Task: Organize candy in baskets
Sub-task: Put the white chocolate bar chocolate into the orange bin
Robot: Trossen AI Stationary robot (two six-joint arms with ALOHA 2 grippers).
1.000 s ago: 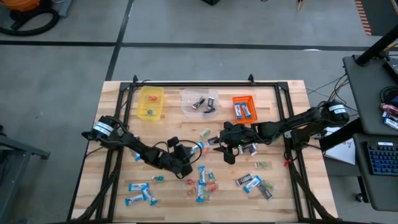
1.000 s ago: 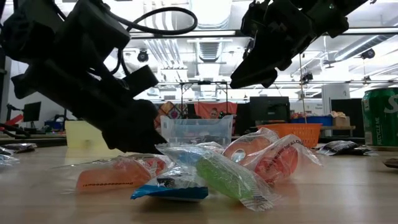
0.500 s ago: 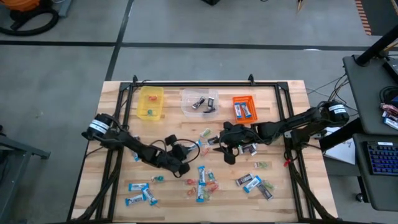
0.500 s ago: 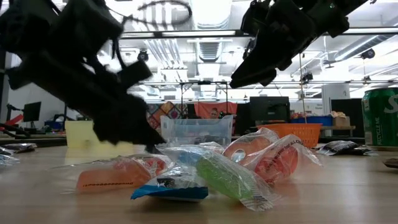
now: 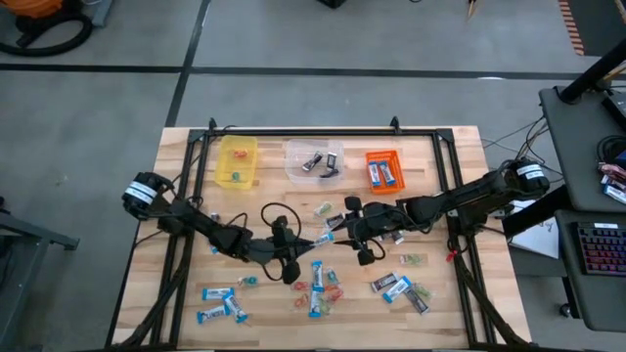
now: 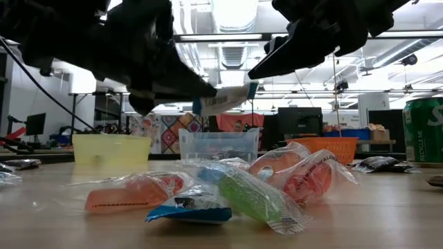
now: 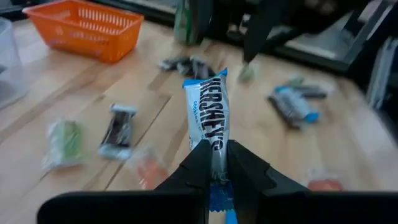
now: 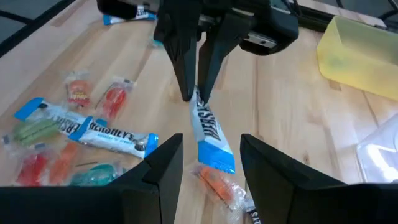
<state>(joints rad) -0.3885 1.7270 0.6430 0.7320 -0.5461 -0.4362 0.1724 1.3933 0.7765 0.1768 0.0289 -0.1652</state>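
- The left gripper is closed on one end of a blue-and-white Hershey's bar, lifted above the table centre.
- The right gripper waits at the bar's 3 o'clock, fingers apart, holding nothing.

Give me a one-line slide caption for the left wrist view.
Left gripper pinches a blue-and-white bar above the table.

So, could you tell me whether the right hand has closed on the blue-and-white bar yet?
No, the right hand stands open around the free end of the blue-and-white bar, which only the left hand pinches.
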